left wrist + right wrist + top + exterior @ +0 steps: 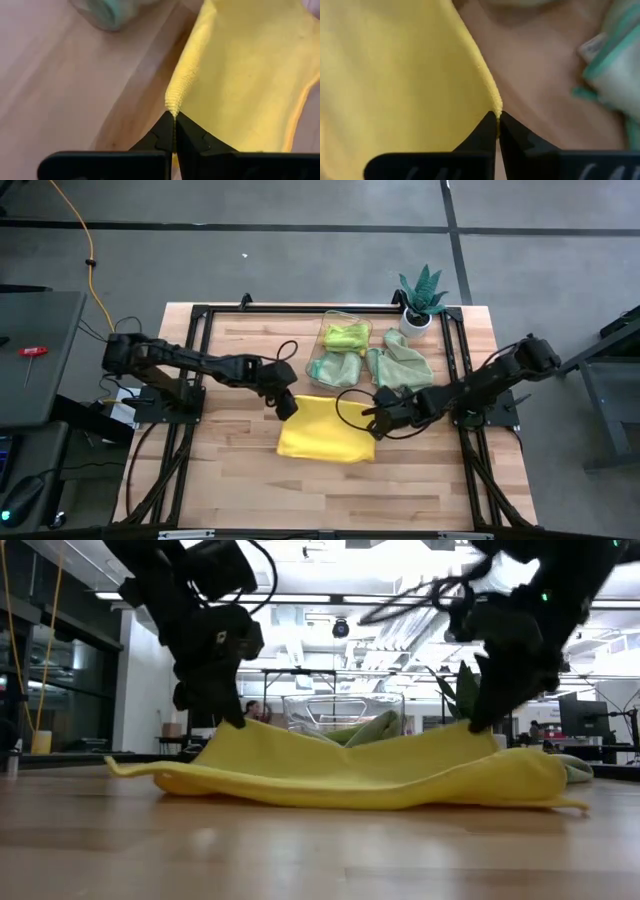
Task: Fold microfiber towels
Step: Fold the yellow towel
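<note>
- Because the fold needs a flat, bare stretch of wood, the table carries the yellow towel near its middle, with the other cloths pushed toward the far edge.
- That yellow towel, the one I am working, lies spread between my two arms; in the low view its far edge peaks up at two points while the near part rests on the wood, which I judge to be the start of carrying that edge over.
- Behind it sits the clear bin, holding a lime green towel bunched toward its far end and a pale mint towel slumped at its near end.
- Just beside the bin, a second pale green towel lies crumpled on the table, outside any container and waiting its turn.
- At the far right corner stands the potted plant, well apart from the work.
- My left claw is clamped together on the yellow towel's hem at the far left corner, so the cloth rises with it.
- My right claw is likewise pinched tight on the hem at the far right corner, the edge sagging between both holds.
</note>
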`<control>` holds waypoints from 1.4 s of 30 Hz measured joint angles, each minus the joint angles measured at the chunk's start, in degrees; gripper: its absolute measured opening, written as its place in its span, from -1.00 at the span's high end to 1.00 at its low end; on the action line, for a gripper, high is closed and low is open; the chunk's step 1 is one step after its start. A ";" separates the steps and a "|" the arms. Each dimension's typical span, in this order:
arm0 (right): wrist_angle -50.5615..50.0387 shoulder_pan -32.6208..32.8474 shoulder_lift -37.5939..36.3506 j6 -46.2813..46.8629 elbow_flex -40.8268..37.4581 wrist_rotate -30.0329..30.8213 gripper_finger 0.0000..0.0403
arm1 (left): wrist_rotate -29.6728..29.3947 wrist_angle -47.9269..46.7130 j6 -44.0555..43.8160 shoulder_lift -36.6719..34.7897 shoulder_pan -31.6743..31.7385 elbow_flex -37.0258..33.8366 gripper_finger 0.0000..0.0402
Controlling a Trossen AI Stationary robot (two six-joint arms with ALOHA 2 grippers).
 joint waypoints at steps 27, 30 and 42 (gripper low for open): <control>-9.05 14.86 0.80 11.22 7.72 9.47 1.00 | -21.07 -8.84 0.14 -5.23 -23.18 0.17 1.00; -6.03 15.06 2.31 11.17 7.70 8.90 1.00 | -21.34 -9.16 -1.76 -4.21 -25.27 0.15 1.00; -0.35 15.13 9.53 13.75 7.65 3.87 1.00 | -21.25 -8.13 -11.28 0.51 -30.12 0.15 1.00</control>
